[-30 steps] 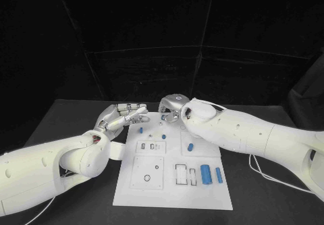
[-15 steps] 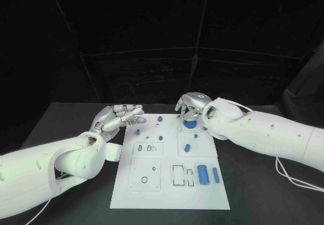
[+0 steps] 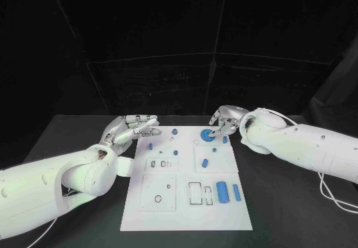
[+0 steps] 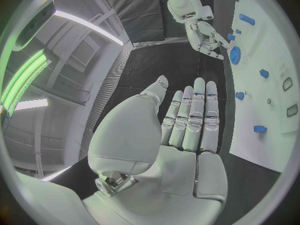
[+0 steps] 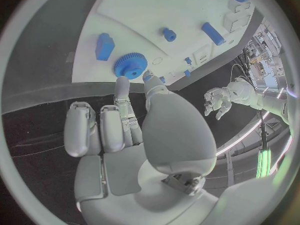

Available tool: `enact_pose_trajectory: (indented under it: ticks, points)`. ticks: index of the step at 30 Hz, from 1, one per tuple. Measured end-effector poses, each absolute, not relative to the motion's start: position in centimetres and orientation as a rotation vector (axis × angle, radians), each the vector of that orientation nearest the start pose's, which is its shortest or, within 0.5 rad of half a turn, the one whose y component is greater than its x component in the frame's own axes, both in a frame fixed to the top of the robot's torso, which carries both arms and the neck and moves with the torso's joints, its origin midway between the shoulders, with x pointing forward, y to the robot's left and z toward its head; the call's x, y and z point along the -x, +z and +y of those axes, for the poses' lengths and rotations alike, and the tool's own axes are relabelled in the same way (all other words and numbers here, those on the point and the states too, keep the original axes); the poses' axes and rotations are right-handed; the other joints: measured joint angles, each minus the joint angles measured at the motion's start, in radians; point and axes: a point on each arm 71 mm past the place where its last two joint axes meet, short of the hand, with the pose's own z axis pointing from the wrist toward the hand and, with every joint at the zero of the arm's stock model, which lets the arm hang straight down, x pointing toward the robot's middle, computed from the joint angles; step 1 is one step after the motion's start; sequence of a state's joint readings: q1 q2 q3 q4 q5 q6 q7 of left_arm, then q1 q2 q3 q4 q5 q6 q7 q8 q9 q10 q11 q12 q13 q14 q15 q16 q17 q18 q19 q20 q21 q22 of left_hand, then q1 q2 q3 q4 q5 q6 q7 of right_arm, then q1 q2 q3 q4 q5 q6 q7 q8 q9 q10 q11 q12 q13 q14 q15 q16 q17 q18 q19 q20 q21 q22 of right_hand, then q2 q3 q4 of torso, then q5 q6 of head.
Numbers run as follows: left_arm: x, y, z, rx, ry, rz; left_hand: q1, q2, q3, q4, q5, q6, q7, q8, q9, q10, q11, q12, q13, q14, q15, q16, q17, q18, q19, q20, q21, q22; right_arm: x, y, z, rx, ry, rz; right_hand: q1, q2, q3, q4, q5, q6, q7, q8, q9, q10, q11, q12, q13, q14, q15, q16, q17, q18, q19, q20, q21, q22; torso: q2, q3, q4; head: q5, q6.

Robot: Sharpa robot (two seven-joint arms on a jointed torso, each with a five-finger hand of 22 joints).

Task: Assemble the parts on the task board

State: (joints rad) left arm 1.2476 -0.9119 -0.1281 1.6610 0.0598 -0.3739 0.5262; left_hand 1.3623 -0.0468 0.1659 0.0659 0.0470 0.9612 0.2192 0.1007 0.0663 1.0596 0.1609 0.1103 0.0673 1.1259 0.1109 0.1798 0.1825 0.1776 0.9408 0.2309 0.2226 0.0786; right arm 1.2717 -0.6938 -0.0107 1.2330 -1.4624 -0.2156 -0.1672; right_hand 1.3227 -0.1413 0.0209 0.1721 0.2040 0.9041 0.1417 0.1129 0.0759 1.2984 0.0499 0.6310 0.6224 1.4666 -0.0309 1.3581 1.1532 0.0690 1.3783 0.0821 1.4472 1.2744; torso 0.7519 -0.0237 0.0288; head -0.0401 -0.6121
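The left arm comes in low from the left, its forearm angled up toward the far side of the bench. The left hand (image 3: 133,129) holds nothing; in its wrist view the fingers (image 4: 195,116) lie straight and side by side, the thumb set apart. The right arm reaches in from the right, bent at the wrist. The right hand (image 3: 226,122) points down, empty, fingers (image 5: 122,92) loosely curled.
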Motion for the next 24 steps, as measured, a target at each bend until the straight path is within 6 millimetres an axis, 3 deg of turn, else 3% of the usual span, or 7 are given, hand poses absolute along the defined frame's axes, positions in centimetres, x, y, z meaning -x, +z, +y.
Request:
enact_pose_trajectory:
  ticks: [10,15,17,24]
  points:
    - [-46.2,-17.2,20.8,1.094,-1.594,1.342,0.000,0.000,0.000,0.000,0.000,0.000,0.000,0.000,0.000,0.000,0.000,0.000,0.000,0.000,0.000,0.000,0.000,0.000,0.000,0.000,0.000,0.000,-55.9,-16.6,-20.8,0.097,0.419,1.739,0.042,0.009,0.003,0.033,0.008,-0.013,0.000,0.006,-0.002,0.000,0.000,0.138,0.160,0.000,0.000,0.045,0.076,0.000,0.031,0.006,0.023,0.034,0.002,0.0001,0.0007,-0.001,-0.004]
    - [-46.3,-17.2,20.8,1.094,-1.595,1.343,0.000,0.000,0.000,0.000,0.000,0.000,0.000,0.000,0.000,0.000,0.000,0.000,0.000,0.000,0.000,-0.006,0.001,0.000,0.000,0.000,0.000,-0.001,-56.1,-16.8,-20.7,0.103,0.410,1.751,0.054,0.013,0.003,0.033,0.017,-0.013,0.000,0.015,-0.002,0.023,0.001,0.213,0.239,0.000,0.000,0.062,0.107,0.000,0.041,0.009,0.030,0.034,0.002,0.0000,0.0007,-0.002,-0.007]
    - [-46.3,-17.2,20.8,1.094,-1.595,1.344,0.000,0.000,0.000,0.000,0.000,0.000,0.000,0.000,0.000,0.000,0.000,0.000,0.000,0.000,0.000,-0.006,0.001,0.000,0.000,0.000,0.000,-0.001,-56.1,-16.8,-20.5,0.108,0.408,1.756,0.061,0.019,0.003,0.033,0.017,-0.013,0.000,0.020,-0.001,0.036,-0.001,0.257,0.285,0.000,0.000,0.069,0.121,-0.015,0.043,0.006,0.035,0.034,0.002,0.0001,0.0007,-0.002,-0.008]
    - [-46.3,-17.2,20.8,1.094,-1.595,1.344,0.000,0.000,0.000,0.000,0.000,0.000,0.000,0.000,0.000,0.000,0.000,0.000,0.000,0.000,0.000,-0.006,0.001,0.000,0.000,0.000,0.000,-0.001,-56.1,-16.9,-20.4,0.125,0.398,1.770,0.078,0.029,0.014,0.022,0.017,0.005,-0.003,0.030,0.000,0.053,-0.005,0.350,0.382,0.000,0.000,0.082,0.149,-0.015,0.053,0.004,0.042,0.034,0.002,0.0005,0.0007,-0.001,-0.010]
